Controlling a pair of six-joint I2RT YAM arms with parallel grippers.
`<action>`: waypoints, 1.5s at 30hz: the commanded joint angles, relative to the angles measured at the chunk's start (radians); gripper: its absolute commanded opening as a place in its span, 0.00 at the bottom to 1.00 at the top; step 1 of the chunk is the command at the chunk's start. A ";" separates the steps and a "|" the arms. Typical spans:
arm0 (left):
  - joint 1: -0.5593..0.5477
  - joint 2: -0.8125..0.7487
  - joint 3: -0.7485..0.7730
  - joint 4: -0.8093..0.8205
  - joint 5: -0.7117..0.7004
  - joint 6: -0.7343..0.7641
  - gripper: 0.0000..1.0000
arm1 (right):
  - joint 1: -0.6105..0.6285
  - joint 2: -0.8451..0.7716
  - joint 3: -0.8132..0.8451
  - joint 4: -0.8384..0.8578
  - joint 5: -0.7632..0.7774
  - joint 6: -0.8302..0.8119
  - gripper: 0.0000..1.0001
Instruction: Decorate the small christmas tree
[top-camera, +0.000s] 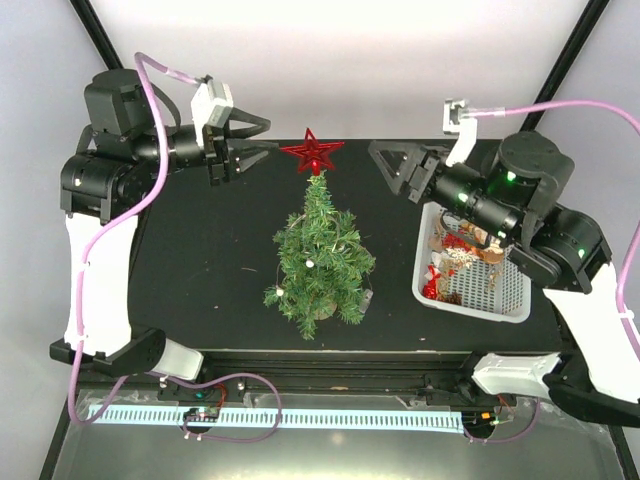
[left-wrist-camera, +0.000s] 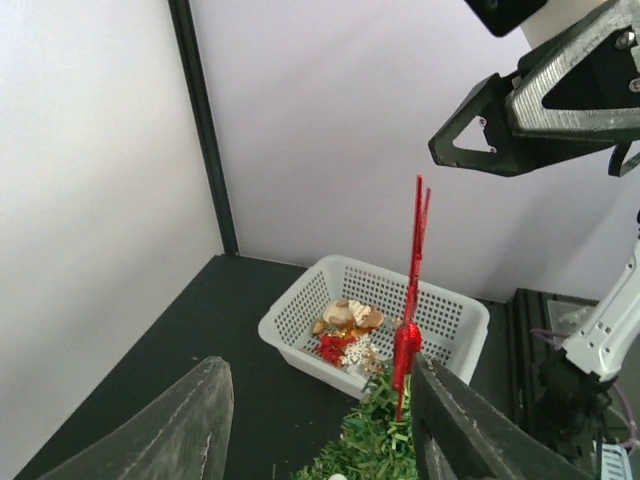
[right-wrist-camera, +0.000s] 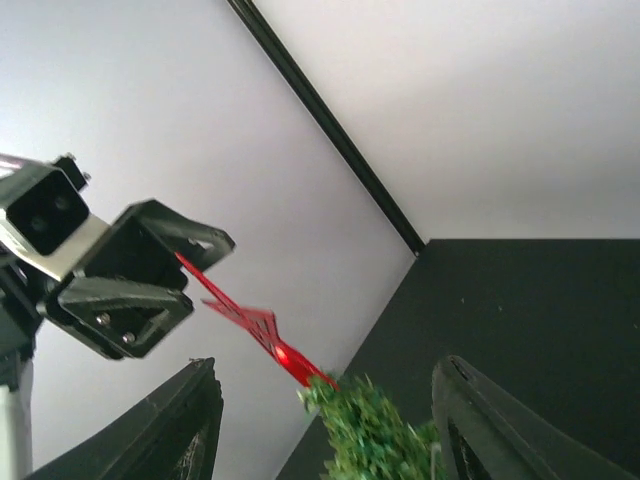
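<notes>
The small christmas tree (top-camera: 322, 262), dark green with a brown base, stands in the middle of the black table. A glittery red star (top-camera: 313, 152) sits on its top; it also shows edge-on in the left wrist view (left-wrist-camera: 412, 290) and in the right wrist view (right-wrist-camera: 262, 333). My left gripper (top-camera: 258, 142) is open and empty, raised just left of the star. My right gripper (top-camera: 392, 166) is open and empty, raised just right of the star. The tree top shows between the fingers in the left wrist view (left-wrist-camera: 375, 440) and in the right wrist view (right-wrist-camera: 375, 435).
A white perforated basket (top-camera: 505, 305) at the right of the table holds several ornaments (top-camera: 455, 262), red, white and tan; it also shows in the left wrist view (left-wrist-camera: 300, 315). Black frame posts rise at the back corners.
</notes>
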 joint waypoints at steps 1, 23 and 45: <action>0.027 0.001 -0.002 0.074 0.036 -0.078 0.45 | 0.001 0.089 0.125 -0.025 0.022 0.001 0.59; 0.034 0.048 0.028 0.174 0.088 -0.176 0.42 | 0.001 0.236 0.239 -0.027 -0.022 0.037 0.60; -0.011 0.025 -0.026 0.168 0.101 -0.169 0.41 | 0.001 0.249 0.211 0.002 -0.051 0.053 0.60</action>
